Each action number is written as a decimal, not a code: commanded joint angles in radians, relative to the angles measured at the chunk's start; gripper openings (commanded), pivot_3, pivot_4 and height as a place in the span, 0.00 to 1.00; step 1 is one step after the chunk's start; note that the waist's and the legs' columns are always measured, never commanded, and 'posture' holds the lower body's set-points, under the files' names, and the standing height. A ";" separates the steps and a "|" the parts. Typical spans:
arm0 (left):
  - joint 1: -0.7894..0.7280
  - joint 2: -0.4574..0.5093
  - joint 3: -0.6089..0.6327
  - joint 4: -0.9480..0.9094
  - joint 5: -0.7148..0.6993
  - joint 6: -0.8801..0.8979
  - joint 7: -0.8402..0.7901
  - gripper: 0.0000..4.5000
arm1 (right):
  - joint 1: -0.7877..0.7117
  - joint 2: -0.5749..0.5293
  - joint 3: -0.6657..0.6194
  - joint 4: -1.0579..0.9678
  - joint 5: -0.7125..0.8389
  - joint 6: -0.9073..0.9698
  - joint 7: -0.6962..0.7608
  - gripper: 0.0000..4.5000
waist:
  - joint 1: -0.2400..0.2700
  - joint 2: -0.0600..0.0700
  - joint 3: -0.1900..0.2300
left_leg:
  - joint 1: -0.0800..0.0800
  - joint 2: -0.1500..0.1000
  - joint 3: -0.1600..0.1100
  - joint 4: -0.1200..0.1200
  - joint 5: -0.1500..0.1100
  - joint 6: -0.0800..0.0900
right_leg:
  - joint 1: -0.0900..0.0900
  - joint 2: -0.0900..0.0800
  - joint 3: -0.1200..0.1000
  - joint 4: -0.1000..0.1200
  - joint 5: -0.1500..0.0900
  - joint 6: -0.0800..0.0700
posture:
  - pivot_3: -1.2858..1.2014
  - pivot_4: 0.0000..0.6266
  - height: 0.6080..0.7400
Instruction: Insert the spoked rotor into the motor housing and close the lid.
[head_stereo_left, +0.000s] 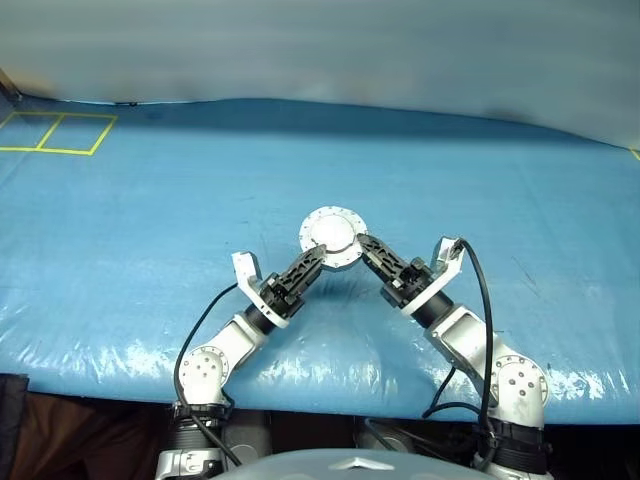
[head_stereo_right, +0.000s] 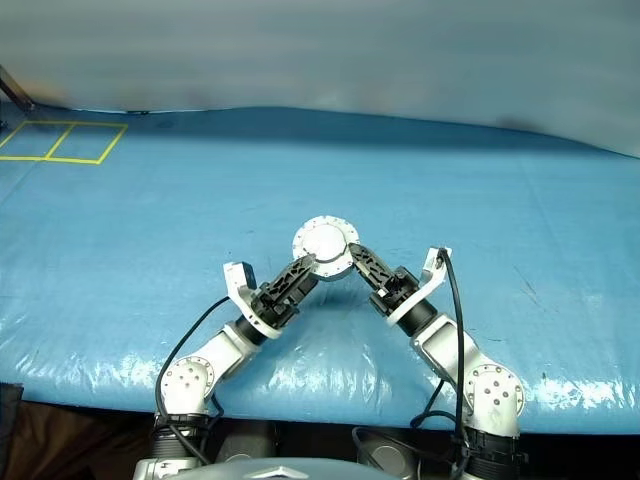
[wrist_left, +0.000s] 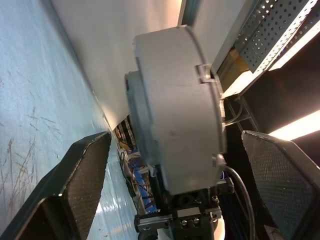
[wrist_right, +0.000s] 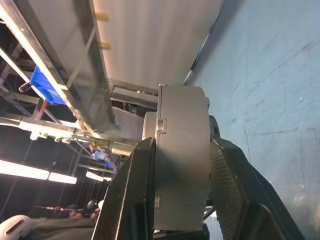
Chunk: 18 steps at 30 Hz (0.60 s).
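Motor housing (wrist_right: 181, 160) is squeezed by the right gripper (wrist_right: 181, 185), left gripper (wrist_left: 180, 175) spread wide; hold it tight over the table (head_stereo_left: 120, 230).

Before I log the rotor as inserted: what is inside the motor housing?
Cannot be seen. The motor housing is closed, its lid covering the inside, so any rotor is hidden. The right hand clamps it; the left hand stands open around it.
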 joint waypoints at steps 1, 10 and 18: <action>-0.019 -0.055 0.008 -0.005 -0.042 0.002 -0.004 0.99 | -0.002 -0.017 0.016 -0.059 0.056 -0.004 0.026 0.26 | 0.001 0.000 0.000 | 0.000 0.000 0.000 0.000 0.000 0.000 | 0.000 0.000 0.000 0.000 0.000 0.000 | 0.52 0.24 1.00; -0.031 -0.064 0.000 0.007 -0.036 -0.024 -0.005 0.91 | 0.020 -0.045 0.060 -0.060 0.051 -0.023 0.026 0.26 | 0.003 0.000 0.000 | 0.000 0.000 0.000 0.001 0.000 0.000 | 0.000 0.000 0.000 0.000 0.000 0.000 | 0.52 0.24 1.00; -0.024 -0.056 -0.011 0.003 -0.045 -0.013 -0.029 0.56 | 0.017 -0.052 0.079 -0.053 0.027 -0.029 0.032 0.26 | 0.006 0.000 0.000 | 0.000 0.000 0.000 0.001 0.000 0.000 | 0.000 0.000 0.000 0.000 0.000 0.000 | 0.52 0.24 1.00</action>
